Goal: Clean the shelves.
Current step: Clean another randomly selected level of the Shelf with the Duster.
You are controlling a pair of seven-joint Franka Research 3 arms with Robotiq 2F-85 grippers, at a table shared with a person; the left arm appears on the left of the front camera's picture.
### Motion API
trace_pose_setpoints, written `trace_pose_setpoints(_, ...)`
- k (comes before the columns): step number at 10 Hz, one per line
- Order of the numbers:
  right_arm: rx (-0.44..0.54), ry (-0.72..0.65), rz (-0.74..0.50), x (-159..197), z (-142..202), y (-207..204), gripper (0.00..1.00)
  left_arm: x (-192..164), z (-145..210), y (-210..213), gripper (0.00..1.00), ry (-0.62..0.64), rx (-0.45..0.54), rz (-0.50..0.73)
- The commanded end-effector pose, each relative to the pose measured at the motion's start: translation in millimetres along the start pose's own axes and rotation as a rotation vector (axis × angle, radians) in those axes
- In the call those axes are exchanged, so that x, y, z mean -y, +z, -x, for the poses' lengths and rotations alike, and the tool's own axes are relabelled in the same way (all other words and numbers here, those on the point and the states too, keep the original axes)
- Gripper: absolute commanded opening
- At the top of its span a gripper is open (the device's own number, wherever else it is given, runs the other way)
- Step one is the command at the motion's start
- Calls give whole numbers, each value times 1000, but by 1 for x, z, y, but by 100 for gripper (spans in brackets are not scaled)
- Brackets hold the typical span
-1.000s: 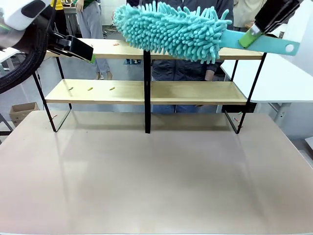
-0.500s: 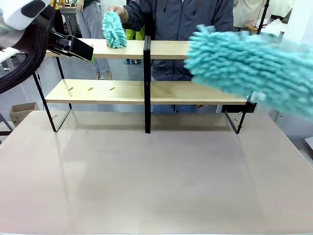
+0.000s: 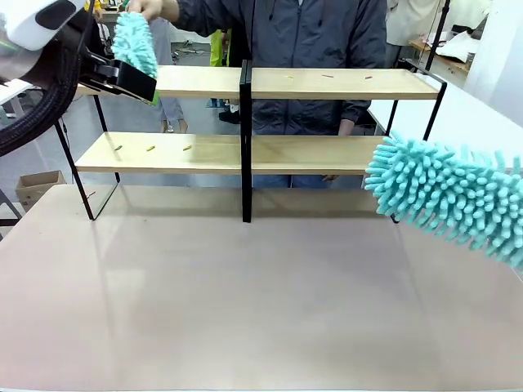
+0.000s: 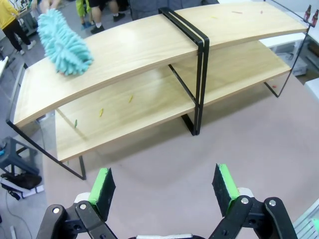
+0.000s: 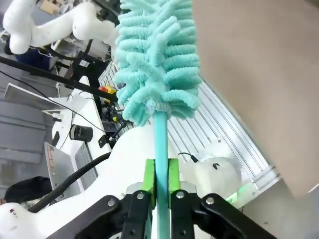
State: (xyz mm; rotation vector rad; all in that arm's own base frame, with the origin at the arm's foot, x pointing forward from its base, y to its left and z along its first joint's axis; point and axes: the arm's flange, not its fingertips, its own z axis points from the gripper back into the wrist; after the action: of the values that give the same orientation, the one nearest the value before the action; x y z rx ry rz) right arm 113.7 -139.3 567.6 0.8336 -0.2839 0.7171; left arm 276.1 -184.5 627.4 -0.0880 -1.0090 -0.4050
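Note:
The shelves (image 3: 327,83) stand across the far half of the table, two light-wood boards on a black frame. Small crumbs (image 3: 150,148) lie on the lower board's left half, and a few more (image 3: 327,76) on the top board's right half. My right gripper (image 5: 160,175) is shut on the handle of a teal fluffy duster (image 5: 157,59), whose head (image 3: 449,200) hangs low off the shelves' right end. My left gripper (image 4: 163,184) is open and holds nothing, high in front of the shelves (image 4: 149,50) at their left end (image 3: 151,91). A person's hand holds a small teal duster (image 3: 135,41) over the top board's left end.
The person (image 3: 302,33) stands behind the shelves at the middle. The beige tabletop (image 3: 245,302) stretches in front of the rack. A white table (image 3: 458,122) adjoins at the far right. A cardboard box (image 3: 37,186) sits on the floor at the left.
My duster swung from above the top board down and right, to beside the lower board's right end. The person's small duster came in and moved left along the top board. My left arm stayed still.

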Motion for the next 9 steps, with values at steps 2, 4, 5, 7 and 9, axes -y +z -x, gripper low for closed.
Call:
trace_pose_setpoints(2,0,0,0,0,0,0,12,-1,0,1,100,-1,6,-9)
trace_pose_setpoints(4,-82,-89,52,3,-30,-15,12,-1,0,1,100,-1,6,-9)
trace_pose_setpoints(5,-117,-89,58,5,-43,-21,12,-1,0,1,100,-1,6,-9)
trace_pose_setpoints(7,-172,-96,81,8,-82,-39,12,-1,0,1,100,-1,6,-9)
trace_pose_setpoints(9,-151,-81,118,14,-134,-69,12,-1,0,1,100,-1,6,-9)
